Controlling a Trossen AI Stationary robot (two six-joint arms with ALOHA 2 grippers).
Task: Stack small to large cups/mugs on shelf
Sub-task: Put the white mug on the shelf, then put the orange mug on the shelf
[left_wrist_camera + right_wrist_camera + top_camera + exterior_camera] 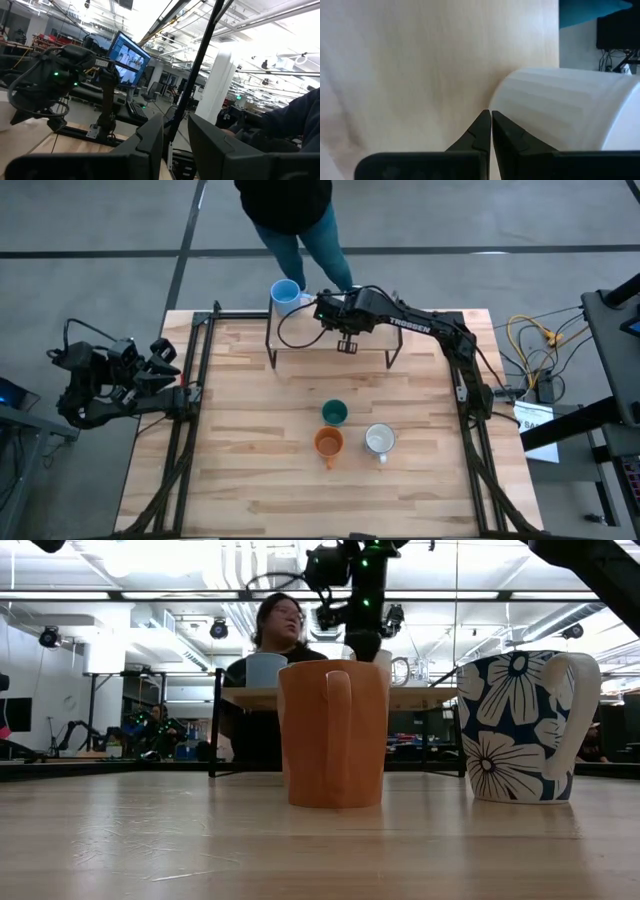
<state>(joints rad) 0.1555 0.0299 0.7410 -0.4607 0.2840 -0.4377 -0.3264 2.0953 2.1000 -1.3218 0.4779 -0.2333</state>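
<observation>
Workshop tabletop, light wood. Shelf [330, 340] at far edge: light blue mug [285, 294], ribbed white mug [560, 107] beside right gripper [491, 127], jaws pressed together, empty. Left gripper [160, 365] parked, spread. Orange mug [329, 443], green cup [334, 413], floral mug [379, 440] mid-table: rigid, glazed, likely slippery, breakable; grasp rim or handle.

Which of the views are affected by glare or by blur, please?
Low view: bright ceiling lights glare behind the orange mug, which is sharp. Left wrist view: the ceiling is overexposed. Right wrist view: the white mug and shelf are soft, close to the lens.
</observation>
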